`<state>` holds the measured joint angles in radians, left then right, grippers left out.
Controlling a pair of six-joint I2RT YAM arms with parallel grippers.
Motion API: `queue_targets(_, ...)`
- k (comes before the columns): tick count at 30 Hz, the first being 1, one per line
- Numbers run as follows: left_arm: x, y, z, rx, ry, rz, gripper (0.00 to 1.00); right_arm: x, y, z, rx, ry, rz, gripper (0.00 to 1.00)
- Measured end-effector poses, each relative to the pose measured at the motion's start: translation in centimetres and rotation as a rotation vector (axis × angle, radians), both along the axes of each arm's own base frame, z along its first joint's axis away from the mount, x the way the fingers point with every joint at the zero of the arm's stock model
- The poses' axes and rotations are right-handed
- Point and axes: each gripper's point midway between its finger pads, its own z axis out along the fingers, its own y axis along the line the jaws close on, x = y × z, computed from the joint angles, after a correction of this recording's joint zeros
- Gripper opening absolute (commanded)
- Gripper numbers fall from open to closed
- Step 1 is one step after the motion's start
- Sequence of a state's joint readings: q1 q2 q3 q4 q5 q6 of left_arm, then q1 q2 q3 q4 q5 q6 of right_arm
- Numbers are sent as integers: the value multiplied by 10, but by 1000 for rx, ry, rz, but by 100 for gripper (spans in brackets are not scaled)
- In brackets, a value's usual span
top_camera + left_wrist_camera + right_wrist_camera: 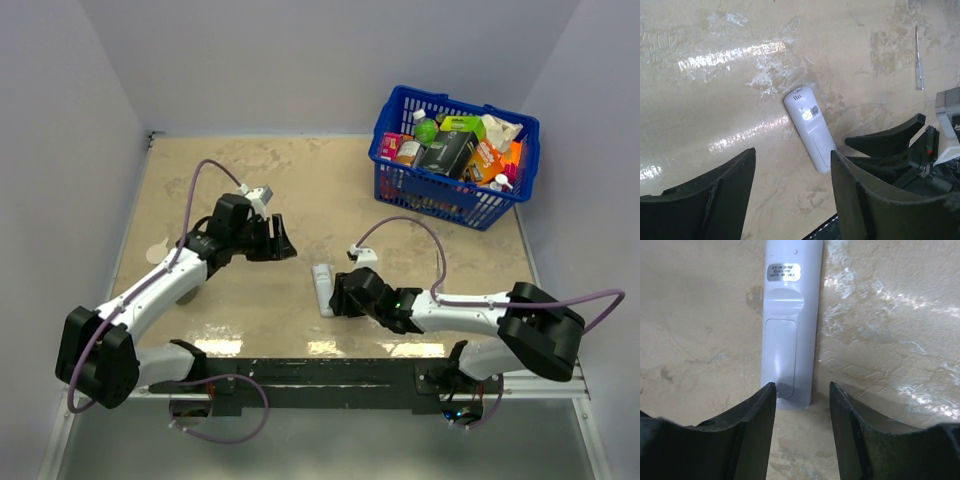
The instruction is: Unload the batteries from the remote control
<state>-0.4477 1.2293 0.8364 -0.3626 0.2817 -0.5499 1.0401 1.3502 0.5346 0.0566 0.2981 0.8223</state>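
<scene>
The remote control (322, 288) lies flat on the table, a slim white handset with its back up (788, 325). A small label and a closed cover panel (780, 355) show on that back. The batteries are hidden. My right gripper (802, 385) is open just short of the remote's near end, with its left fingertip (765, 395) at the end's corner. In the top view the right gripper (338, 297) sits right beside the remote. My left gripper (280, 243) hangs open above the table, farther back and to the left, holding nothing. From the left wrist view the remote (809, 129) lies beyond the left gripper (792, 152).
A blue basket (440, 195) full of groceries stands at the back right. A thin screwdriver (919, 60) lies on the table beyond the right arm. Purple cables loop from both arms. The table's front rail runs between the arm bases.
</scene>
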Motion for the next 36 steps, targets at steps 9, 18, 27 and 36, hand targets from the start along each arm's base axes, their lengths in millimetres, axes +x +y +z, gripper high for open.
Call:
queue_targets(9, 8, -3, -11, 37, 6, -33, 66, -10, 22, -8, 50, 52, 89, 60)
queue_targets(18, 9, -1, -16, 60, -5, -59, 66, -11, 46, -4, 94, 86, 146, 59)
queue_targets(27, 6, 0, -18, 64, -17, -69, 66, -6, 53, 13, 78, 56, 174, 58)
queue_targets(36, -10, 8, -20, 38, 2, -75, 66, 13, 41, 40, -90, -195, 313, 68)
